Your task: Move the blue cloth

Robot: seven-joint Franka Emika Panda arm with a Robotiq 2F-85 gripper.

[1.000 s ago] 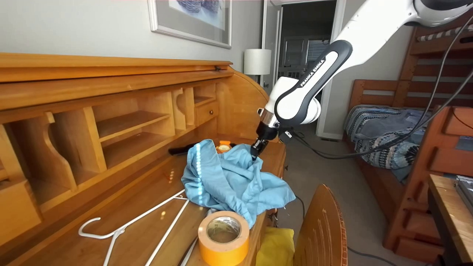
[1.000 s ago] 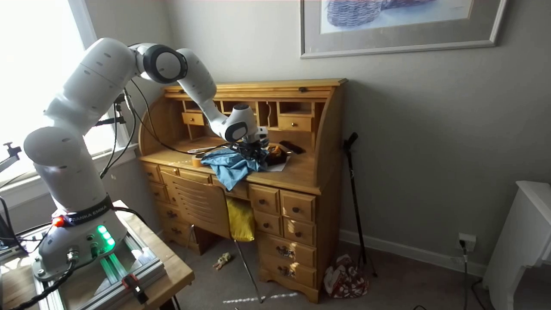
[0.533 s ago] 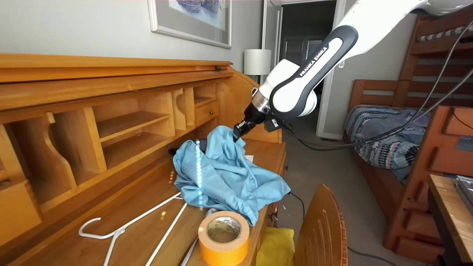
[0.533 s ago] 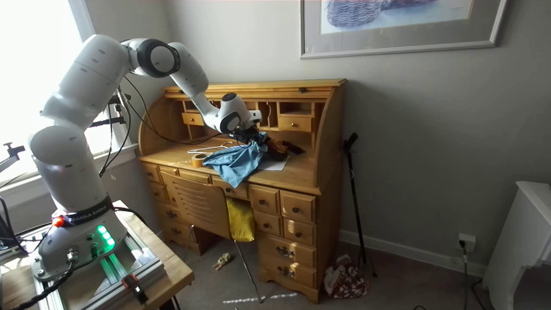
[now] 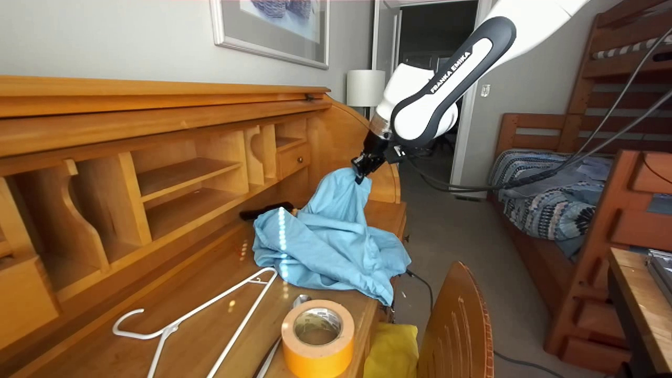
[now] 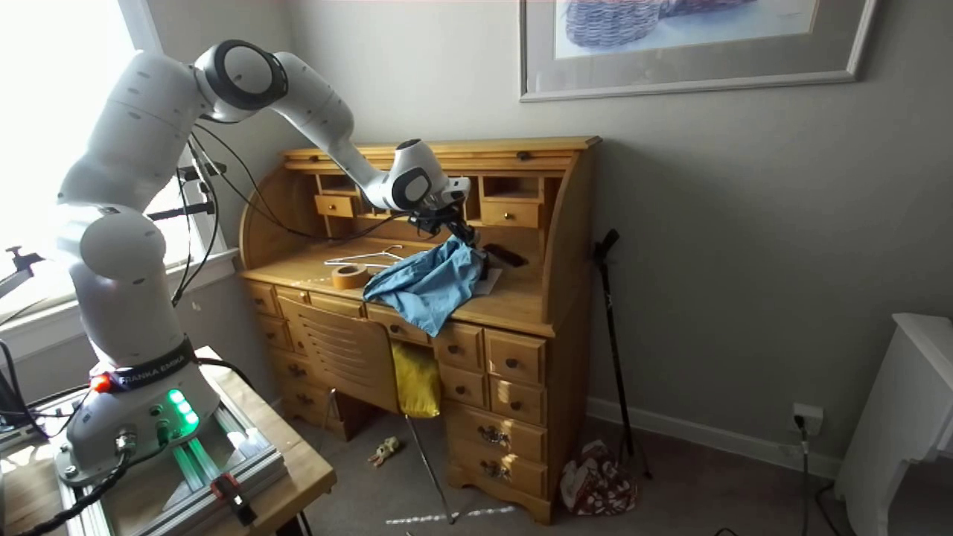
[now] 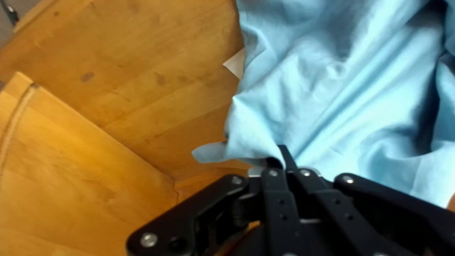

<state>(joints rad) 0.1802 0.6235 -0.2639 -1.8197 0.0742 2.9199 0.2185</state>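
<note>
The blue cloth (image 5: 336,252) lies crumpled on the wooden desk, with one part pulled up into a peak. It also shows in an exterior view (image 6: 428,286), where a corner hangs over the desk's front edge. My gripper (image 5: 360,174) is at the top of that peak, raised above the desk. In the wrist view my gripper (image 7: 282,158) is shut with a fold of the cloth (image 7: 337,89) between its fingertips. A small flap of cloth sticks out to the left of the fingers. The rest of the cloth spreads below on the desk.
A white hanger (image 5: 170,329) and an orange tape roll (image 5: 318,365) lie on the desk near the cloth. A dark object (image 6: 506,255) and white paper (image 6: 488,283) lie beside it. A chair (image 5: 457,325) stands at the front. Shelves (image 5: 191,178) rise behind.
My gripper has risen from low in the cloth, lifting a part into a peak. The cloth's near corner has shifted away from the tape roll, and more of the hanger shows.
</note>
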